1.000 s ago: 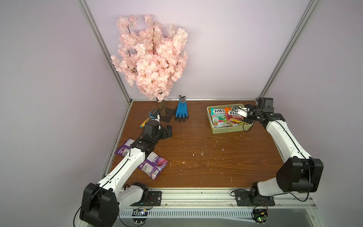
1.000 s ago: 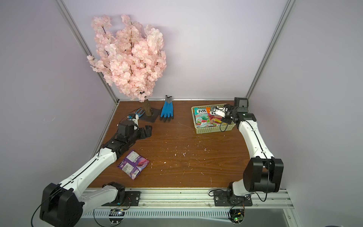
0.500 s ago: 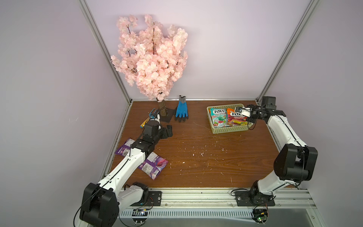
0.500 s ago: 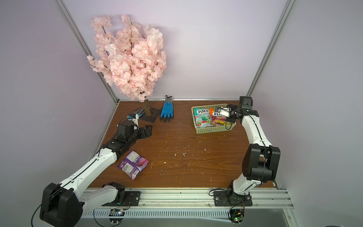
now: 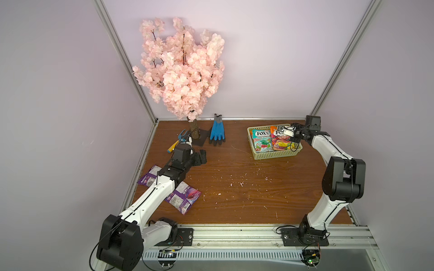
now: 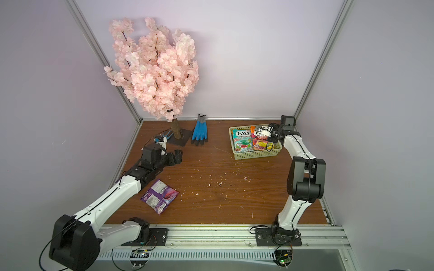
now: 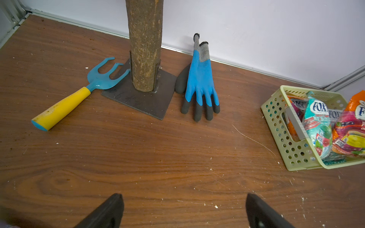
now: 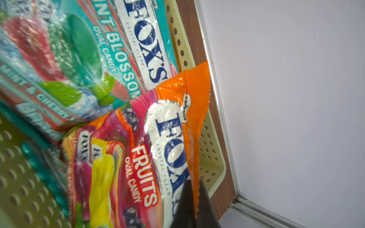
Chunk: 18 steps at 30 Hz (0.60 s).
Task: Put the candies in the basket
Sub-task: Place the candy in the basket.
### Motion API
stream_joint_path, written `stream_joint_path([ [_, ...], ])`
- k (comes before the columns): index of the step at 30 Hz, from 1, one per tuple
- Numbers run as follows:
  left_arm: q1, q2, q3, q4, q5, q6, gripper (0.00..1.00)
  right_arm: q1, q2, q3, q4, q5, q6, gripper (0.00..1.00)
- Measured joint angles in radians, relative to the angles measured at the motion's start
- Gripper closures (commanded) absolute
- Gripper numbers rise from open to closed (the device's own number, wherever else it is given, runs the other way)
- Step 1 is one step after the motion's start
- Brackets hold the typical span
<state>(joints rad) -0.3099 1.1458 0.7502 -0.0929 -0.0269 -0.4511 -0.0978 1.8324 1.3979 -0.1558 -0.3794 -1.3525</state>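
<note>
Right pincer (image 8: 194, 181) clenched on the orange packet (image 8: 167, 138) in the basket (image 8: 209, 167) — left pincer (image 7: 183, 195) spread wide, empty.

**A lab robot cell, dressed up as a garden corner**

I work inside a boxed-in lab cell. Plain lilac walls (image 5: 281, 58) meet at bare aluminium posts (image 5: 125, 61). The wooden tabletop (image 5: 234, 169) ends at a metal rail (image 5: 234, 234) where my left arm (image 5: 152, 197) and right arm (image 5: 328, 145) are bolted down, with loose cables and a small lit circuit board (image 5: 311, 257) below. The garden look is staged: a blossom tree (image 5: 180, 70) bracketed upright on a steel plate (image 7: 142, 98), with gloves (image 5: 217, 133) and a hand rake (image 7: 79, 96) beside it.
</note>
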Motion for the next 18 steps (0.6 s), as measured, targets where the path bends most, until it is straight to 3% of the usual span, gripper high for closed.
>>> stream_joint_path([
  [3,0.0,0.013,0.0,-0.004,-0.015,0.0,0.0,0.008,0.045,0.012,0.023,0.013,-0.002,0.86],
  [9,0.0,0.034,0.0,-0.044,-0.087,-0.005,0.0,0.032,0.072,-0.046,0.118,0.038,0.035,0.5],
  [18,0.017,0.034,-0.002,-0.151,-0.239,-0.105,0.01,0.119,-0.065,-0.184,0.262,0.148,0.288,0.33],
])
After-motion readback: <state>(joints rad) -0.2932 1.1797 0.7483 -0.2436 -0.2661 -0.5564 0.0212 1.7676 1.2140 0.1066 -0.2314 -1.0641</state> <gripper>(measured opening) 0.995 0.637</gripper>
